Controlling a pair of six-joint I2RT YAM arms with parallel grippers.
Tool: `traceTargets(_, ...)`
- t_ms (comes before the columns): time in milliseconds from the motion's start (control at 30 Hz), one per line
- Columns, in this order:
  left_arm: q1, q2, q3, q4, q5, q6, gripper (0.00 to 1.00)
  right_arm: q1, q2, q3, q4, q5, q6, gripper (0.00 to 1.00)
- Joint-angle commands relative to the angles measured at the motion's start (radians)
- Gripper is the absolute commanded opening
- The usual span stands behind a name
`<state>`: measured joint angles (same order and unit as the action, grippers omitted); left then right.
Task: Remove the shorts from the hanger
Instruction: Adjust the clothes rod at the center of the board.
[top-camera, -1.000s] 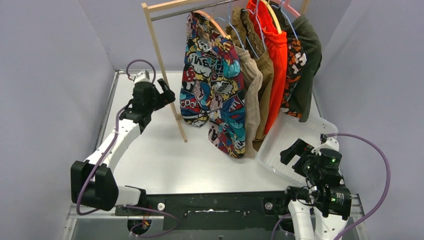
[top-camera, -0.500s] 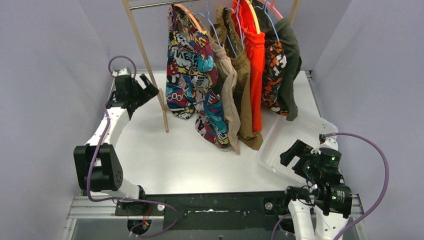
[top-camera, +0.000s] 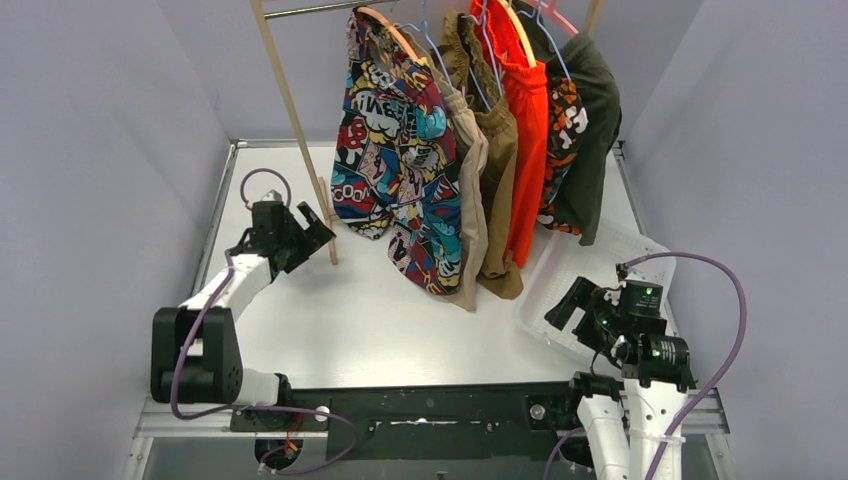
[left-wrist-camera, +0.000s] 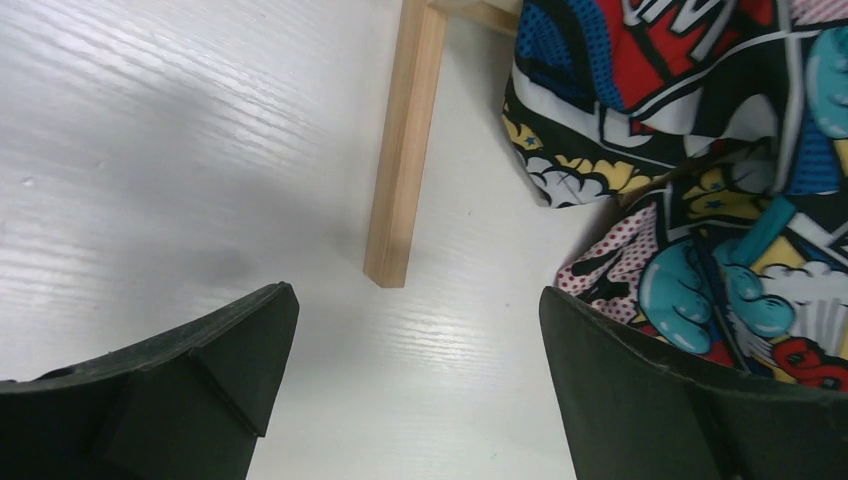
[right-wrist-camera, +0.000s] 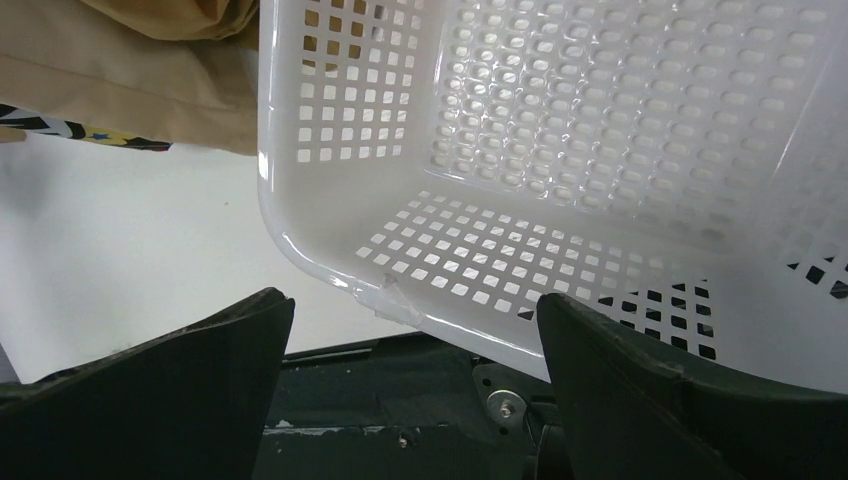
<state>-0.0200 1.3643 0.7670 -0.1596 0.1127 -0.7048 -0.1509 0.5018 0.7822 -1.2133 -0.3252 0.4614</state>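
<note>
So the shorts (top-camera: 470, 150) are all on their hangers (top-camera: 420, 45) up on the wooden rack (top-camera: 295, 130) at the back of the table (top-camera: 330, 310), six pairs side by side: comic-print (top-camera: 400, 170), beige (top-camera: 476, 200), brown (top-camera: 500, 150), orange-red (top-camera: 527, 150), camo (top-camera: 562, 140) and dark green (top-camera: 597, 120). Each hangs lengthwise straight down, waistband up at the rail, leg hems pointing at the table. Only the top camera catches the whole row and the hangers. The left wrist cam gives just the foot of the rack post (left-wrist-camera: 405, 150) standing on the table, with the comic-print hem (left-wrist-camera: 700, 200) right beside it; can't tell if the cloth touches the surface. The right wrist cam shows the near corner of the white basket (right-wrist-camera: 600, 150), plus a bit of beige (right-wrist-camera: 130, 80) cloth behind its edge. The left gripper (top-camera: 312, 228) sits low near the post, jaws spread wide and holding nothing. The right gripper (top-camera: 575, 305) hovers by the basket, also wide open and empty.
</note>
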Motion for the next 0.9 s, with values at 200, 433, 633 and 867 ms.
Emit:
traceTargets(200, -0.026, 0.342, 0.298, 0.077, -0.032, 0.087, 0.81, -0.004, 0.03, 0.008, 0.064, -0.046, -0.012, 0.98)
traceTargets(433, 0.035, 0.503, 0.459, 0.077, -0.031, 0.105, 0.7, -0.005, 0.077, -0.002, 0.114, -0.105, -0.002, 0.98)
traceTargets(633, 0.058, 0.634, 0.637, 0.059, 0.081, 0.158, 0.67, -0.002, 0.17, -0.034, 0.223, -0.225, 0.007, 0.98)
traceTargets(867, 0.11, 0.767, 0.806, -0.015, 0.167, 0.143, 0.68, 0.077, 0.27, -0.025, 0.254, -0.16, 0.004, 0.96)
